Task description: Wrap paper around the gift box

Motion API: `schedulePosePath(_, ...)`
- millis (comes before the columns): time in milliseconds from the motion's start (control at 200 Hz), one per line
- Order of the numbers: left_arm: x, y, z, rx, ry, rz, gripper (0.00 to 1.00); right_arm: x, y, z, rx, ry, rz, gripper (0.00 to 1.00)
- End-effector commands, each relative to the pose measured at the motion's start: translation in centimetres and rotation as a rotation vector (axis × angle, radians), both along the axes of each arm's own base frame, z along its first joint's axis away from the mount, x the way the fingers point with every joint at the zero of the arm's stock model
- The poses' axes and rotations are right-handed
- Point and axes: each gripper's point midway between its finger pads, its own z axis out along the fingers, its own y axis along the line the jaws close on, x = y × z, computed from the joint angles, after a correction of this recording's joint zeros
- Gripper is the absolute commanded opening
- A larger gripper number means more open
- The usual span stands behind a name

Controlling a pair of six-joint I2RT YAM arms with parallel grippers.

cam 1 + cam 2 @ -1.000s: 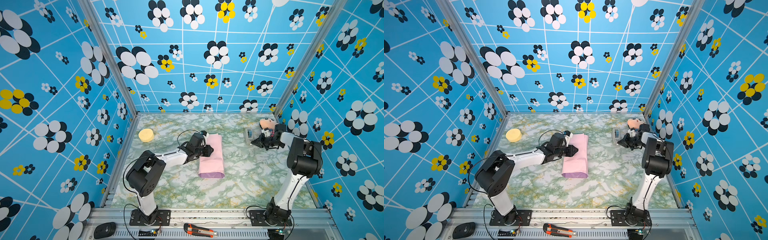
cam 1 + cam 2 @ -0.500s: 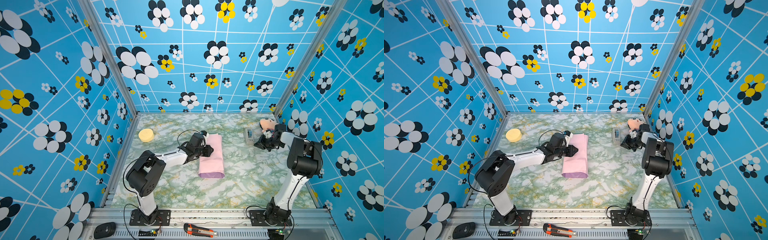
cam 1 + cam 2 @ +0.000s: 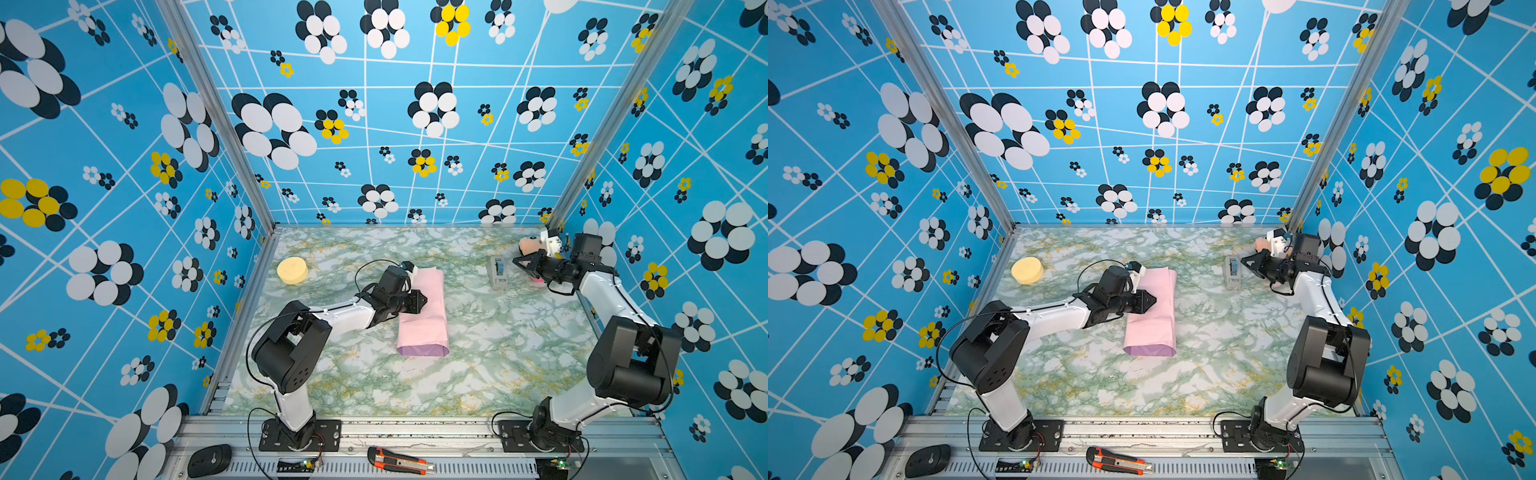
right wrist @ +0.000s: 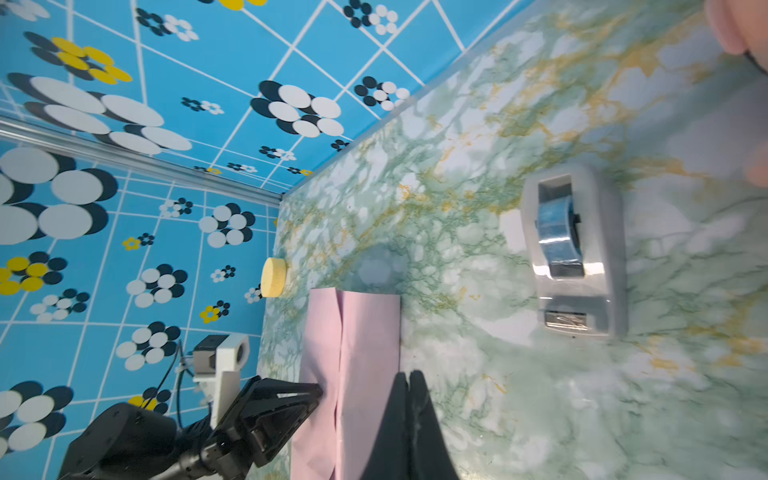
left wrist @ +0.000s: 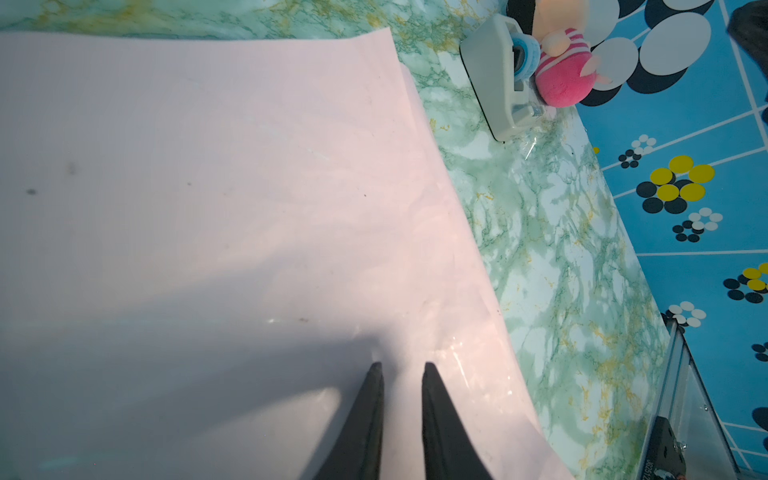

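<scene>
Lying mid-table, paper (image 3: 424, 328), left fingers (image 5: 369, 415) above it (dispenser (image 3: 497, 272) apart from edge)

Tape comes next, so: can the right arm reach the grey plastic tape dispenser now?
Probably yes: the jaws of the right arm, shut, hang beside the grey plastic tape dispenser, nothing between them.

One sheet of paper (image 3: 424, 322), pink, folded over. One grey tape dispenser (image 3: 498, 272). One round yellow disc (image 3: 292, 270). One plush toy (image 3: 530, 246). One orange-and-black utility knife (image 3: 399, 460). One black computer mouse (image 3: 209, 459). Two robot arms: left arm (image 3: 345, 318), right arm (image 3: 602, 291). Two grippers: left gripper (image 3: 423, 299), right gripper (image 3: 516, 261).
</scene>
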Motion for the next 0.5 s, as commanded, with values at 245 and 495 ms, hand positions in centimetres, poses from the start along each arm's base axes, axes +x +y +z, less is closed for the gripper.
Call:
schedulePosePath(245, -1.9, 2.3, -4.0, 0.124, 0.104, 0.026, 0.21, -3.8, -1.5, -0.2, -0.207, 0.071, -0.107, 0.23)
schedulePosePath(495, -1.9, 2.2, -3.9, 0.126, 0.102, 0.022, 0.21, -3.2, -3.3, -8.7, -0.332, 0.324, -0.046, 0.39)
